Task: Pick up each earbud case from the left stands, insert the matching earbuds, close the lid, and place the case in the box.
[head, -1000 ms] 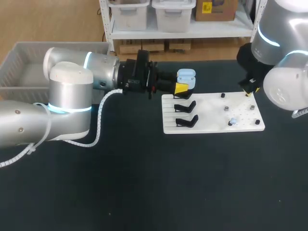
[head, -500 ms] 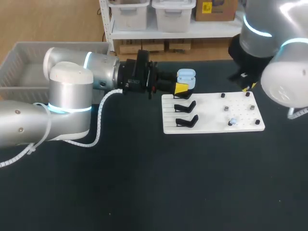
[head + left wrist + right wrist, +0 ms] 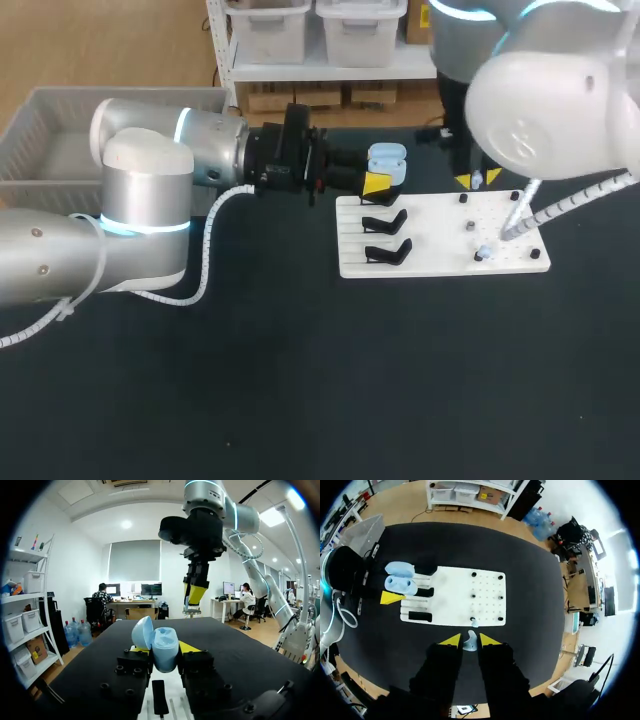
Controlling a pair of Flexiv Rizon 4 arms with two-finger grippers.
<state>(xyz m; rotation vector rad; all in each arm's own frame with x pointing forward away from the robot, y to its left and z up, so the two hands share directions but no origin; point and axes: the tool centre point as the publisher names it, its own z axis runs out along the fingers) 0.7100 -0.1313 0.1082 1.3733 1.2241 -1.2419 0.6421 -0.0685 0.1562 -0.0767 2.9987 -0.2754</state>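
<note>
A light blue earbud case [image 3: 387, 160] with its lid up hangs at the far left corner of the white board [image 3: 440, 240], and my left gripper [image 3: 380, 178] is shut on it. The left wrist view has the case [image 3: 164, 649] between the fingers, its lid [image 3: 143, 632] tilted back. My right gripper [image 3: 478, 180] hovers above the board's far edge, right of the case, shut on a small pale earbud [image 3: 469, 643]. From the left wrist it appears as the right gripper [image 3: 196, 593] beyond the case. Another earbud [image 3: 484, 252] sits on the board's near right part.
Two empty black stands [image 3: 385, 222] [image 3: 388, 252] occupy the board's left side. Small pegs [image 3: 470, 227] dot its right half. A grey plastic bin [image 3: 40, 140] stands off the table's far left. Bare black tabletop [image 3: 320, 380] stretches in front of the board.
My right arm has swung left from the board's far right corner toward the case, with the earbud in its fingers. The left arm and the case stayed still.
</note>
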